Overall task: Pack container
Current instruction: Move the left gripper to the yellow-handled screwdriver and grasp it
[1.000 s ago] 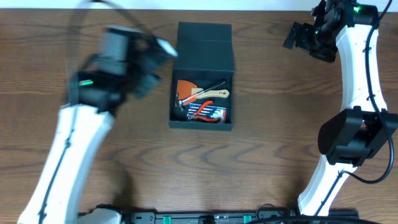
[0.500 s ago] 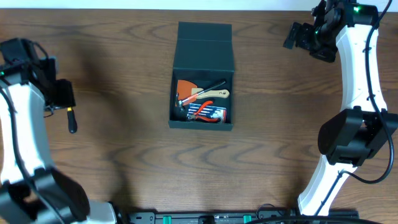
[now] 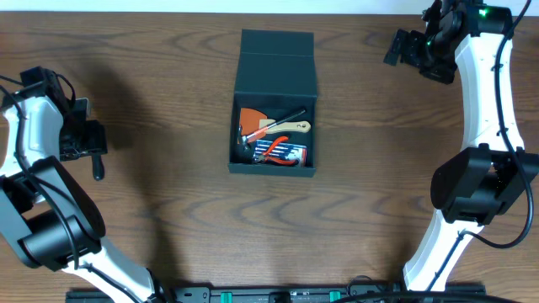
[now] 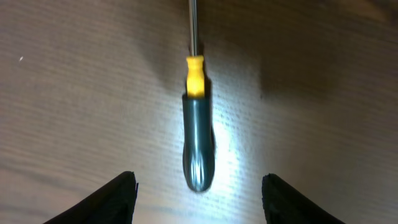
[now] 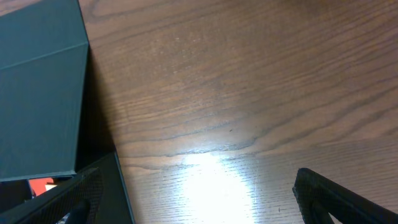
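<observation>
Left wrist view pretty much tells the story here: the screwdriver (image 4: 199, 143) lies flat on the tabletop (image 3: 185, 210), dark handle towards the camera, yellow collar and bare shaft pointing away, and the left gripper (image 4: 198, 204) hangs over it with its fingers spread wide on either side of the handle, not touching it. So I'd call this the reach-and-grab for the next tool, not yet closed. To do it well I'd drop straight down and pinch the thick dark part of the handle, not the collar or the thin shaft. It's a round handle on bare wood, so an off-centre squeeze could roll it away (the line-up looks decent right now, handle roughly midway between the fingers). The container (image 3: 272, 169) sits in the middle of the tabletop with its flap lid folded open at the far side, well apart from the screwdriver, so there's a fair carry to the right afterwards. It already holds a wooden-handled scraper (image 3: 282, 127) and red pliers (image 3: 274, 151), among other bits, so I'd come in from above and lay the screwdriver along the long side where there's room. The right gripper (image 5: 199, 199) is parked near the far right of the tabletop, fingers apart, holding nothing — just bare wood under it.
</observation>
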Robot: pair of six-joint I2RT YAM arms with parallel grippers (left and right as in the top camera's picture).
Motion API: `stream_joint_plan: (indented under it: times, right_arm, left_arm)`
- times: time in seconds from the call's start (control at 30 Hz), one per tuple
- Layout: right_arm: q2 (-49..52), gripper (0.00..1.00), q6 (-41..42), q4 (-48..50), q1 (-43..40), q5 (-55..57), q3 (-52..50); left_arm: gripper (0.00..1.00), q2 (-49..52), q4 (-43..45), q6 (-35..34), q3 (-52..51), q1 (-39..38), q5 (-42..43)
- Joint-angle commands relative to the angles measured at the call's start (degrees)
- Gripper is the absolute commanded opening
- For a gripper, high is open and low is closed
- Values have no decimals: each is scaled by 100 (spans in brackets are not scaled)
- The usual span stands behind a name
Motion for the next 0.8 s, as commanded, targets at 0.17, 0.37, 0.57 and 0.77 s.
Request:
stream_joint_plan:
  times: [0.17, 0.37, 0.57, 0.77]
  right_arm:
    - [37, 99, -92, 72, 39, 142, -24]
    - [37, 99, -90, 57, 39, 319, -24]
    - [37, 99, -90, 79, 39, 319, -24]
    - [37, 99, -90, 74, 37, 319, -24]
  left_arm:
    - [63, 660, 107, 42, -35, 9, -9]
    - [63, 879, 282, -81, -35, 9, -9]
    - [62, 883, 433, 79, -46, 11, -9]
    - [58, 883, 435, 437, -107, 136, -11]
